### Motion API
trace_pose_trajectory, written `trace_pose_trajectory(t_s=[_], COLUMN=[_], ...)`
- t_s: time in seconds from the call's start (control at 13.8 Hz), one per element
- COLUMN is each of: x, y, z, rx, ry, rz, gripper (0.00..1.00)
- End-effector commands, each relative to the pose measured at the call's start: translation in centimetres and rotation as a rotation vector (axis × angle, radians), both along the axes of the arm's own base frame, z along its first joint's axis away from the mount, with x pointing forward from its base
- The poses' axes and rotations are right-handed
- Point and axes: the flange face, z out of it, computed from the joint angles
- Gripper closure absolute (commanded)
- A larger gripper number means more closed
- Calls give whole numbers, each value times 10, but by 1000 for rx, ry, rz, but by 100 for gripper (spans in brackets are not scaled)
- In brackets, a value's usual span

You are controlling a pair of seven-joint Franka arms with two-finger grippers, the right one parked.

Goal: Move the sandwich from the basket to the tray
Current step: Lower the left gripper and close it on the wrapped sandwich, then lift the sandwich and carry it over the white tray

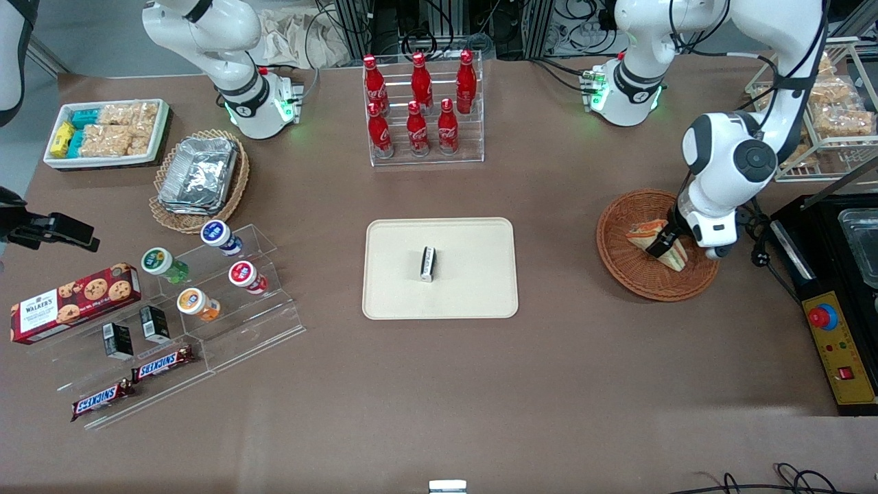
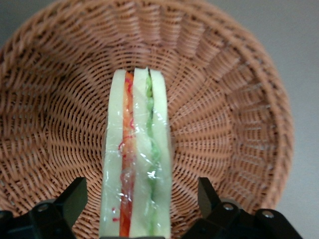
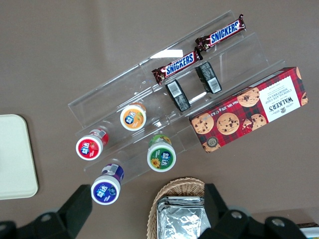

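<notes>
Sandwich [image 2: 137,159] stands on edge in the reddish-brown basket [image 2: 234,99], its orange, red and green filling facing my wrist camera, and it lies between my two fingers [image 2: 75,196]; they are spread on either side of it with a gap showing on each side, so my gripper [image 1: 664,241] is open above it, not yet pinching. My arm reaches down from above the working end of the table, the wrist bent over the basket's rim [image 1: 607,237], with the gripper above the sandwich. In the front view the sandwich [image 1: 657,241] sits toward the middle of the basket, partly covered by the gripper. The cream tray [image 1: 473,288] lies well apart at the table's middle, flat with a low rim, and a small dark and white box [image 1: 428,263] rests near its centre. Bare brown table [image 1: 555,274] stretches between basket and tray. A rack of red bottles [image 1: 420,110] stands farther from the front camera than the tray.
</notes>
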Motion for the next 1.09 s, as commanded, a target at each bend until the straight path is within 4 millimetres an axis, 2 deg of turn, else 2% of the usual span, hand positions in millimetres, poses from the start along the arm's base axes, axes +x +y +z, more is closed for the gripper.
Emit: trace_pose_trajectory(t_s=[0.0,0.07,0.14,0.22,0.29,0.51,0.65,0.87,1.01], x=[-10,-10,-9,-9,-8,-6,-4,-5,-14], y=[-1,-2,-2,-3,-3,-3,-7,-35,-67], z=[-19,-24,-24,-22,-22,-18,-2,50,90], rx=[-5,-7,-7,-6,-6,-3,0,11,26], ry=[-61,-69,-71,-71,-71,-79,-74,-36,-64], rz=[23,22,19,11,7,-2,-10,-81,-156], gripper=[2,7,40,87,100,100,100,100,100])
